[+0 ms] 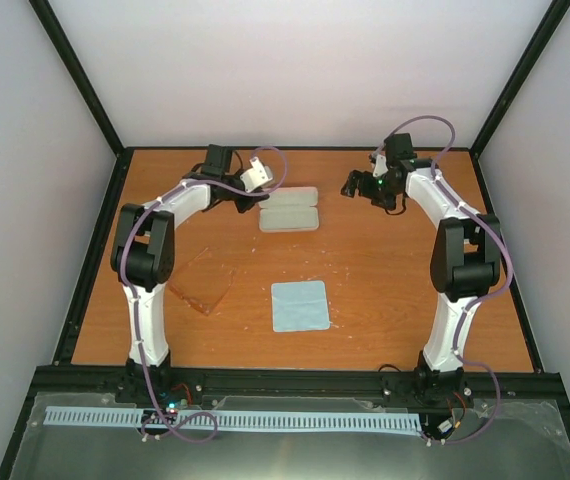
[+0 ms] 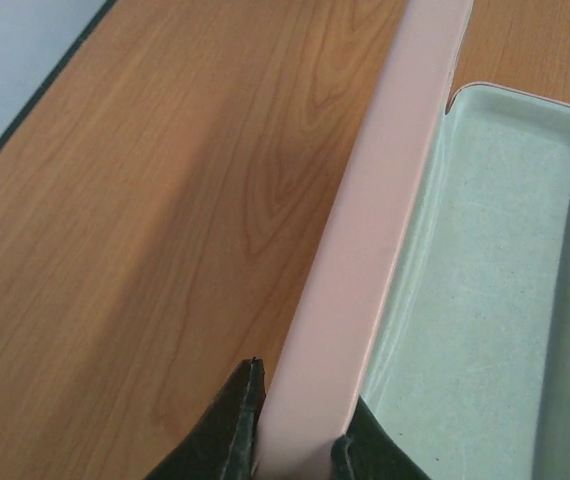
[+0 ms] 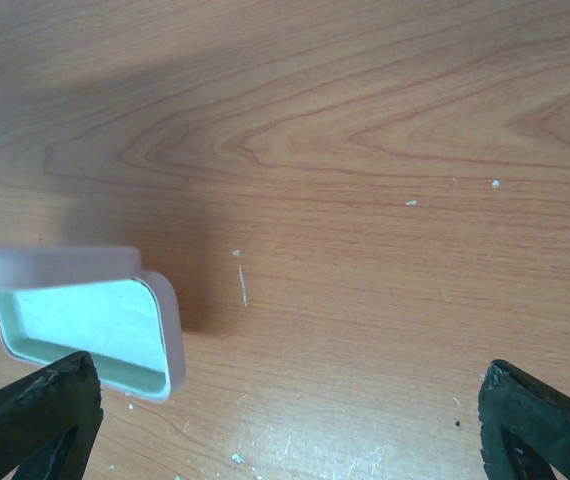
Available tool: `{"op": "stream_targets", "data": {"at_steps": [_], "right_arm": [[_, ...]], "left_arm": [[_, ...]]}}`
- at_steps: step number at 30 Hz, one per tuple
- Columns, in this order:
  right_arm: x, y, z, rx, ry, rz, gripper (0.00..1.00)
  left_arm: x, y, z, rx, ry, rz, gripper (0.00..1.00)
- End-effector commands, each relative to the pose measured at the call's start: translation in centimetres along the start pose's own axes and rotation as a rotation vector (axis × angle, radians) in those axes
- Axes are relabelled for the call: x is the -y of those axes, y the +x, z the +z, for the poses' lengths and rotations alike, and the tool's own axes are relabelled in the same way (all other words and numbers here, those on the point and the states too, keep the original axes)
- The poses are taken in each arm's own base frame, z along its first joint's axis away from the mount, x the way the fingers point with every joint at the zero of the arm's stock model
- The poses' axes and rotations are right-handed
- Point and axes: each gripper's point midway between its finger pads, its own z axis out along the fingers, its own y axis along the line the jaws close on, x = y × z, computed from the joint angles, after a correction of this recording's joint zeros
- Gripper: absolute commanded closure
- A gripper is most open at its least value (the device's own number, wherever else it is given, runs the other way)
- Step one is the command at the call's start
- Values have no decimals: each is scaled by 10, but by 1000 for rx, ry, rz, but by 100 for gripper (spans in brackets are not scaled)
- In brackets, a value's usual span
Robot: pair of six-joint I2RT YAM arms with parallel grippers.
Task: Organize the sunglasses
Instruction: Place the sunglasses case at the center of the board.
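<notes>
Your left gripper pinches the open case by its pink wall. Your right gripper hangs beside it, fingers wide. The sunglasses lie well apart.

White arm links, black joints, looping purple cables

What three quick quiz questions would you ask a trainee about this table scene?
1. True or false: the sunglasses lie inside the pink case.
2. What does the left gripper clamp? A the sunglasses; B the case's rim; C nothing.
3. Fill in: the right gripper has its jaws wide ____ and holds nothing.
Key: 1 false; 2 B; 3 open.
</notes>
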Motion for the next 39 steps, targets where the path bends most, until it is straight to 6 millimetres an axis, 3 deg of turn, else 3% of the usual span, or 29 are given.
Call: {"op": "stream_targets", "data": {"at_steps": [1, 12, 21, 28, 35, 39], "right_arm": [[3, -3, 7, 11, 1, 15, 0], [13, 11, 4, 8, 38, 28, 0], [22, 30, -5, 13, 77, 30, 0], [25, 36, -13, 28, 102, 23, 0], [24, 33, -17, 52, 106, 25, 0], [24, 34, -16, 50, 104, 20, 0]], "left_arm": [[10, -13, 6, -5, 14, -21, 99], [41, -20, 20, -38, 41, -48, 99], [76, -9, 30, -101, 35, -114, 99], [56, -10, 27, -101, -89, -86, 99], [26, -31, 19, -31, -242, -10, 99], [24, -41, 18, 12, -245, 24, 99]]}}
